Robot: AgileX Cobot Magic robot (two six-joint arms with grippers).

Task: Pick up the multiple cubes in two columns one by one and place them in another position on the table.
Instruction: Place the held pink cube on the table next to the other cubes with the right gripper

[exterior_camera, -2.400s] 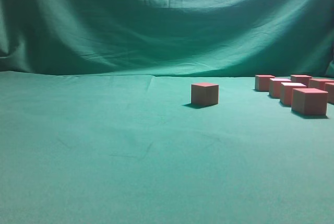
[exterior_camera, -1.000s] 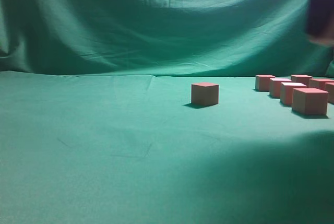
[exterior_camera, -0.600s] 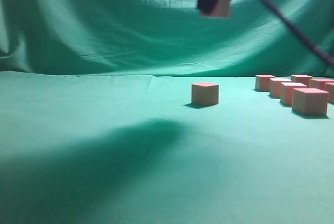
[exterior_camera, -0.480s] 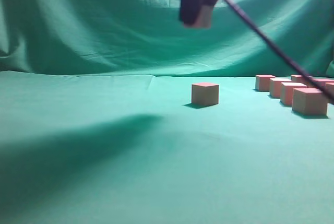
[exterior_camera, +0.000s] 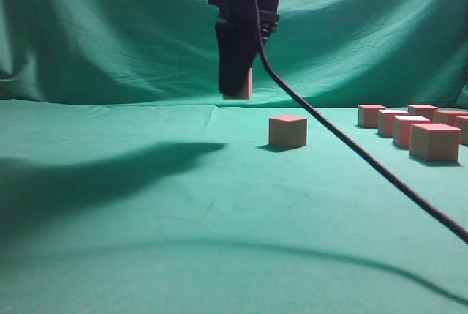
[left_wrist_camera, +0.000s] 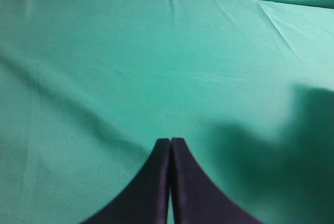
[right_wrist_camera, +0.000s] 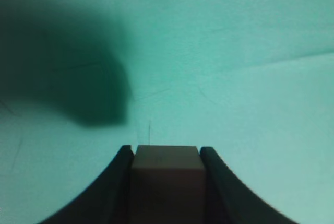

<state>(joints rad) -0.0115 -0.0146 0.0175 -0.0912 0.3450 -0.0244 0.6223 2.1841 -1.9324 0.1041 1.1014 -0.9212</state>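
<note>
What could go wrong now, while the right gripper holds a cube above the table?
1. The right gripper holds the carried cube above the table; released at this height, it may bounce or roll.
2. The lone cube sits just right of the gripper in the exterior view; a drift that way might knock it.
3. The black cable trails toward the cube columns and might sweep them.
</note>
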